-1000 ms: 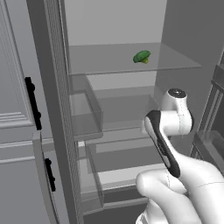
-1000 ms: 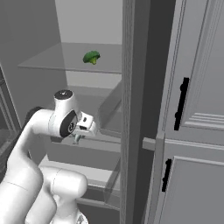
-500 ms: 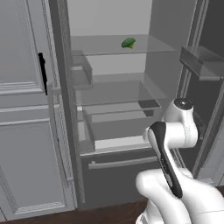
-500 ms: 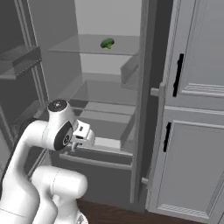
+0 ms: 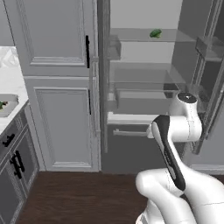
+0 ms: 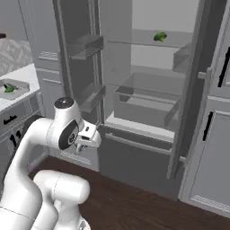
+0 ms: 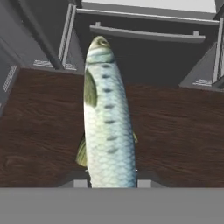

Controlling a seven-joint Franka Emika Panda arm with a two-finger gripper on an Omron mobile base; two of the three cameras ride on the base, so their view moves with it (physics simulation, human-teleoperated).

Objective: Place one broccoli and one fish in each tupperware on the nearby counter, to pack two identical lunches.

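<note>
My gripper (image 7: 111,181) is shut on a pale silvery fish (image 7: 107,113), which sticks out ahead of the fingers over the dark wood floor. From the right base view the gripper (image 6: 87,141) hangs low in front of the open fridge. One broccoli (image 5: 155,33) (image 6: 159,37) lies on the fridge's upper glass shelf. A light-grey tupperware (image 5: 8,107) (image 6: 13,84) sits on the white counter (image 5: 11,83) (image 6: 24,74) at the far left, with another broccoli (image 6: 9,89) and the darker fish in it. The second tupperware is out of view.
The fridge stands open, with its door shelves (image 6: 85,45) on the left and the bottom drawer (image 6: 143,108) shut. Tall grey cabinets (image 5: 57,87) stand between fridge and counter. Dark wood floor (image 5: 78,197) lies in front.
The whole picture has shifted: the base has backed away from the fridge and turned, bringing the counter and tupperware into view. The arm's pose looks unchanged.
</note>
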